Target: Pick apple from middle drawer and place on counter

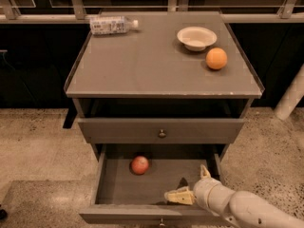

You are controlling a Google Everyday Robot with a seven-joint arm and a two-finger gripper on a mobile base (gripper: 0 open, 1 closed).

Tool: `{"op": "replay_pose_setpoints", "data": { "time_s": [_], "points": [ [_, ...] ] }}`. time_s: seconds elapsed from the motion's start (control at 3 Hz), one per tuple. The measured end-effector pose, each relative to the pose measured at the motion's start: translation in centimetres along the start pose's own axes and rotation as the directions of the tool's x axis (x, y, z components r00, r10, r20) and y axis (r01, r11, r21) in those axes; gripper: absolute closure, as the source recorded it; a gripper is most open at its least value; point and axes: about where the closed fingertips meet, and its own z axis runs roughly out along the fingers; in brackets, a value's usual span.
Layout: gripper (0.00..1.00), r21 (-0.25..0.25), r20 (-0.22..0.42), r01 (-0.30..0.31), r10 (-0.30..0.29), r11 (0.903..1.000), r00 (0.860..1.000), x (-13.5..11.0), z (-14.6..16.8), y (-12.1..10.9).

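The apple (139,165), small and red, lies on the grey floor at the back left of the open middle drawer (142,189). My gripper (191,184) is open over the drawer's front right part, to the right of the apple and apart from it, holding nothing. One finger (178,196) points left, the other (204,171) points up. The grey counter (147,65) is above.
On the counter lie a plastic bottle (111,25) at the back left, a white bowl (196,37) and an orange fruit (216,59) at the right. A shut knobbed drawer front (161,131) sits above the open drawer. Speckled floor surrounds the cabinet.
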Motion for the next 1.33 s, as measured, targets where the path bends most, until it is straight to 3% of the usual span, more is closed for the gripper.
{"op": "replay_pose_setpoints", "data": {
  "time_s": [0.67,1.0,1.33],
  "points": [
    [0.00,-0.127,0.015,-0.015,0.017,0.9917,1.000,-0.1,6.9,4.1],
    [0.00,-0.137,0.014,-0.015,0.017,0.9904,1.000,-0.1,7.2,4.5],
    [0.00,-0.115,0.019,-0.033,0.035,0.9928,0.999,0.5,7.2,3.9]
  ]
}}
